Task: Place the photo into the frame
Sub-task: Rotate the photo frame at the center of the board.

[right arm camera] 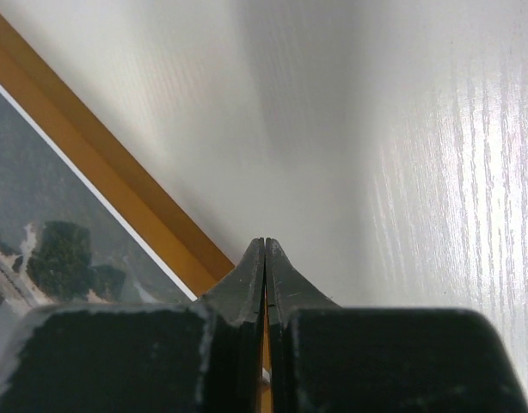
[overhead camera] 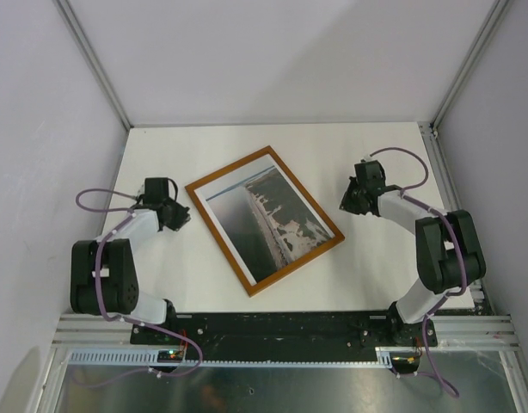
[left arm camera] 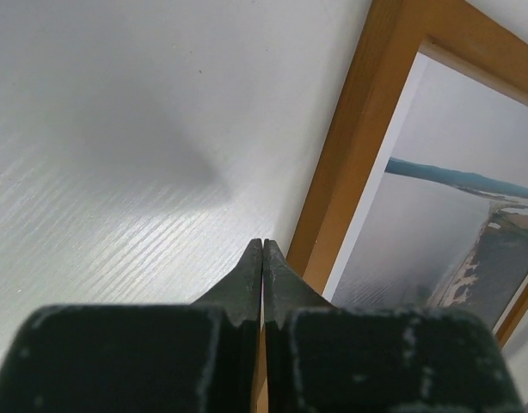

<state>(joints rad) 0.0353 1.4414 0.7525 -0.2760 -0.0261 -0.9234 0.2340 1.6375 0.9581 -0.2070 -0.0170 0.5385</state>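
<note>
Light-wood rectangular frame [overhead camera: 217, 238] surrounds the glossy coastline photo [overhead camera: 268, 219]; left end effector [overhead camera: 186, 219] and right end effector [overhead camera: 344, 205] flank it, both pinched closed and empty.

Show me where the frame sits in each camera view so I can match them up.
Top external: the frame lies tilted at the picture's centre.
Left wrist: its rail runs diagonally down the right side.
Right wrist: its rail crosses the left side diagonally.
Shared landmark: the photo inside it, seen in all three.
</note>
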